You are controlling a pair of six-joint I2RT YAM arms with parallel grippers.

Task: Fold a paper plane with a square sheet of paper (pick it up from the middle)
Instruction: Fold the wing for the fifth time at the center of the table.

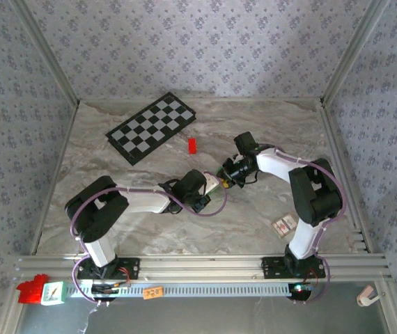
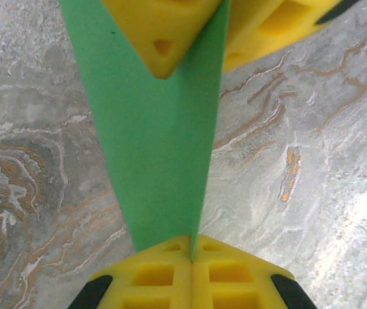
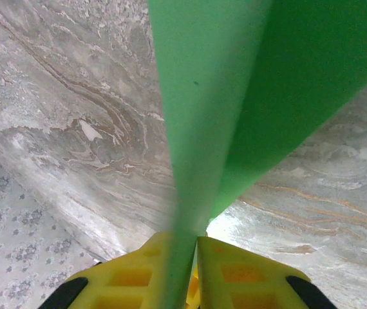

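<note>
The green sheet of paper (image 2: pixel 158 129) is folded into a slim tapered shape and held above the marble table between both grippers, near the table's middle. My left gripper (image 2: pixel 191 241) is shut on its narrow end, with the paper's edge pinched between the yellow pads. In the top view the left gripper (image 1: pixel 214 183) and the right gripper (image 1: pixel 226 172) nearly touch. Two flaps of the paper (image 3: pixel 248 96) spread from a crease in the right wrist view. My right gripper (image 3: pixel 195 239) has its jaws slightly apart around the paper, with a thin gap showing beside it. The right gripper's yellow fingers (image 2: pixel 164 32) sit at the paper's far end.
A black-and-white checkerboard (image 1: pixel 151 127) lies at the back left of the table, and a small red block (image 1: pixel 192 145) sits just right of it. A small card-like object (image 1: pixel 284 225) lies near the right arm's base. Patterned walls enclose the table.
</note>
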